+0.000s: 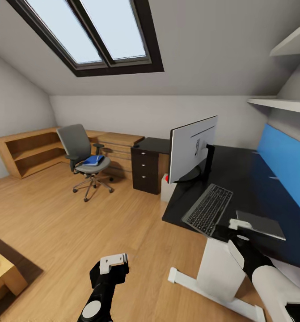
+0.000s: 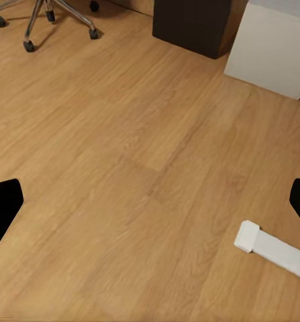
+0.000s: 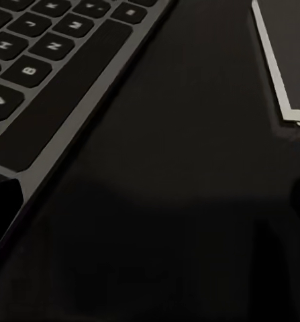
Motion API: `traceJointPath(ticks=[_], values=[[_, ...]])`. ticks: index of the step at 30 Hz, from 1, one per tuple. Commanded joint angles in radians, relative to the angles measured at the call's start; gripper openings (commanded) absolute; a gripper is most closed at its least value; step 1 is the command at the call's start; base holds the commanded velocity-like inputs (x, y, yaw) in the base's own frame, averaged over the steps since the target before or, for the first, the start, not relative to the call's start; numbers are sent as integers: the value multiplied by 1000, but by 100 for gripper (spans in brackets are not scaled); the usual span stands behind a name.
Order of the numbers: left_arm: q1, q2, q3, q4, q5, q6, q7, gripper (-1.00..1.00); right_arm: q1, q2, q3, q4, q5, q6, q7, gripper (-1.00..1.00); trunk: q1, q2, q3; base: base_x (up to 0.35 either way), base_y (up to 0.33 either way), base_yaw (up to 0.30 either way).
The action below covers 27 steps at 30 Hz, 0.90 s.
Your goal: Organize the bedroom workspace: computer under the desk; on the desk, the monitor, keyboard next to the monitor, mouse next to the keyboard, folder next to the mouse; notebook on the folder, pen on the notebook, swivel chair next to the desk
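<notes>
The monitor (image 1: pixel 192 150) stands on the black desk (image 1: pixel 241 172), its silver back towards me. The keyboard (image 1: pixel 208 209) (image 3: pixel 49 67) lies in front of it, and the grey notebook (image 1: pixel 260 223) (image 3: pixel 274 67) lies flat to its right. My right gripper (image 1: pixel 226 230) (image 3: pixel 150 201) hovers open just above the desktop between them, holding nothing. Low over the floor, my left gripper (image 1: pixel 111 268) (image 2: pixel 150 201) is open and empty. Across the room, the blue folder (image 1: pixel 94 160) rests on the swivel chair (image 1: pixel 85 156). The computer (image 1: pixel 167 185) (image 2: pixel 274 47) sits under the desk end. Mouse and pen are out of view.
A black drawer unit (image 1: pixel 146 170) (image 2: pixel 190 23) stands beside the computer. The desk's white pedestal foot (image 1: pixel 212 286) (image 2: pixel 270 245) juts onto the wood floor. Oak shelves (image 1: pixel 29 150) line the far wall, and a blue back panel (image 1: pixel 286 161) edges the desk.
</notes>
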Motion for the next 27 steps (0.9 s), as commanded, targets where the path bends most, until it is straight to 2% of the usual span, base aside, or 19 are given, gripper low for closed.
traceJointPath(ticks=[1, 27], values=[[-1, 0, -1, -1, 7, 3, 7, 100, 0, 0, 1, -3, -6, 6, -3, 100, 0, 0, -1, 0, 0, 244], [-1, 3, -1, 3, 8, 2, 5, 100, 0, 0, 1, -3, -6, 6, -3, 100, 0, 0, -1, 0, 0, 232]])
